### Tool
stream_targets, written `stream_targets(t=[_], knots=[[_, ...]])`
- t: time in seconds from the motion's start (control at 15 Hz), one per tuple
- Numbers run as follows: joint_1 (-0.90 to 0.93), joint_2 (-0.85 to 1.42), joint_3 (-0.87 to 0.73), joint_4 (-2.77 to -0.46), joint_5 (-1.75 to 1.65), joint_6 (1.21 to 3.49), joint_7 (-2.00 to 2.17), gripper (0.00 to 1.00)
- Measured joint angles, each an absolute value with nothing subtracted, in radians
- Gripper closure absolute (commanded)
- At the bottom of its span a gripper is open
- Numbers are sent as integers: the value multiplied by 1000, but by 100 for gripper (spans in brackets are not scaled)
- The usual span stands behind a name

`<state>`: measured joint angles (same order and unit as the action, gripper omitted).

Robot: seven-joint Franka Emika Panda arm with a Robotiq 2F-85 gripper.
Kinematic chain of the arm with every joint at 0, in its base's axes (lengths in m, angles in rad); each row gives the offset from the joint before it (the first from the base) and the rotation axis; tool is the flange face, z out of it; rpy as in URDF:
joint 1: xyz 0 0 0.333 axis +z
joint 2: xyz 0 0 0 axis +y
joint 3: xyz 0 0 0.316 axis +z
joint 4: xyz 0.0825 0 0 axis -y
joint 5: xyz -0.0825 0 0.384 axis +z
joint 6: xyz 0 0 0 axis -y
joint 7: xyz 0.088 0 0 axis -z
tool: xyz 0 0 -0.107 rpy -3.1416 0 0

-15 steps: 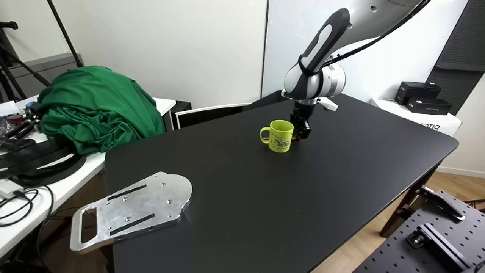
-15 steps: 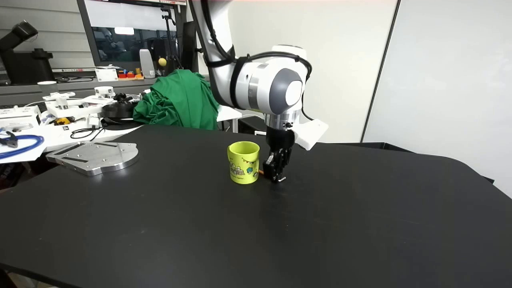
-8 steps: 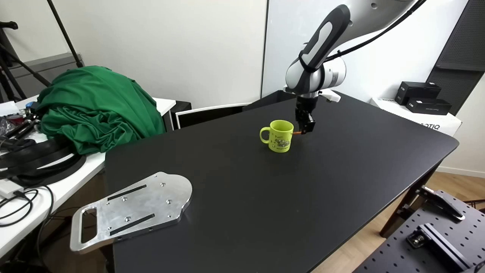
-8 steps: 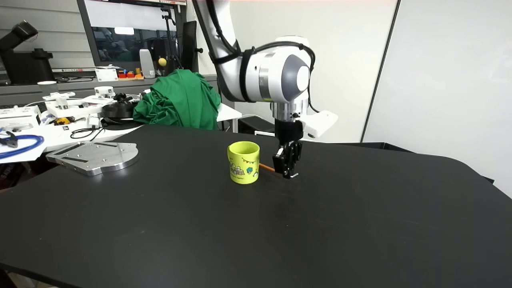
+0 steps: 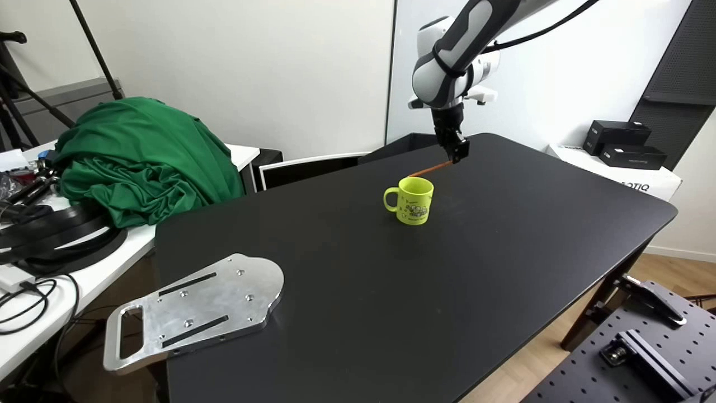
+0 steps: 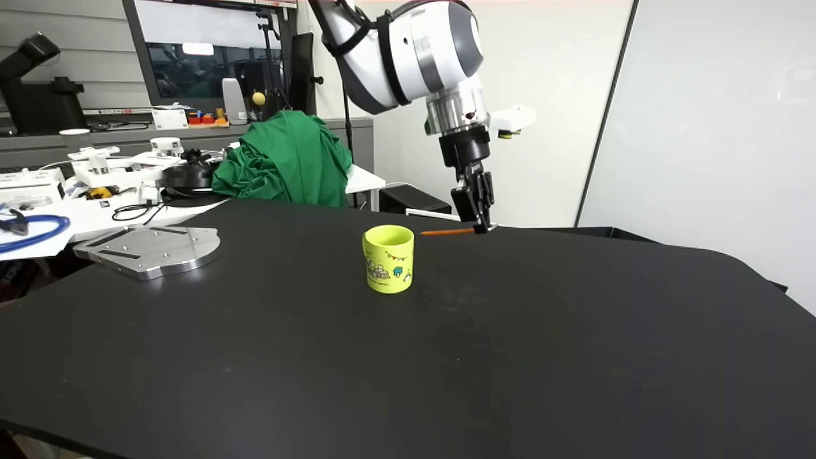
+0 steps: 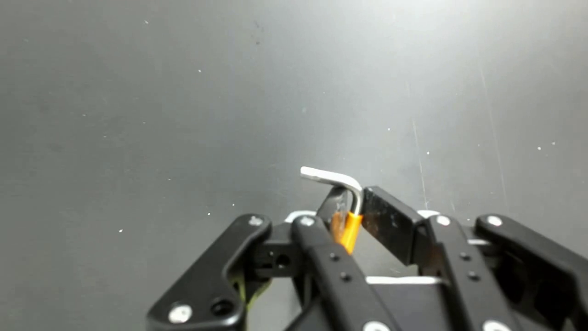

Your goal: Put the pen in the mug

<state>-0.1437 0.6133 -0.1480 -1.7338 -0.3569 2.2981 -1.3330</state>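
Jaws of the gripper (image 7: 354, 204) pinch the pen (image 6: 447, 232), by its look an orange hex key, near its bent metal end (image 7: 337, 178). Its shaft runs sideways from them, nearly level, tip toward the mug (image 6: 390, 268) but apart from it. The mug stands upright near that tip; entry likely needs the tip turned down.

Arm (image 6: 411, 60), seen above far edge of counter (image 6: 574, 306) in both exterior views: white rounded shell (image 6: 357, 80), dark grey end cap (image 6: 464, 44), black straps (image 6: 391, 60), silver-grey band (image 6: 427, 62). Black cable (image 5: 526, 40) along outside. Silver collar (image 6: 451, 109) with small red dot (image 6: 470, 116). White attachment (image 6: 512, 118) beside collar, yellow mark (image 6: 505, 134) underneath. Gripper (image 7: 353, 204): mostly black; in wrist view, jointed links (image 7: 353, 294), round silver screw heads (image 7: 180, 314), small holes (image 7: 222, 307). Finger pads (image 7: 390, 223) blocky, dark, pale scuffs.
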Motion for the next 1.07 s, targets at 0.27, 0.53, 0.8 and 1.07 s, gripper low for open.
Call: stream_targets(t=[0.27, 0.53, 0.8, 1.07], knots=[[-86, 579, -166, -1697, -524, 2224, -1295, 95], [-50, 553, -165, -1671, -643, 2191, -1273, 95], [-32, 525, -146, -1657, -691, 2164, -1268, 95], [-13, 510, -118, -1658, -729, 2104, -1267, 95]])
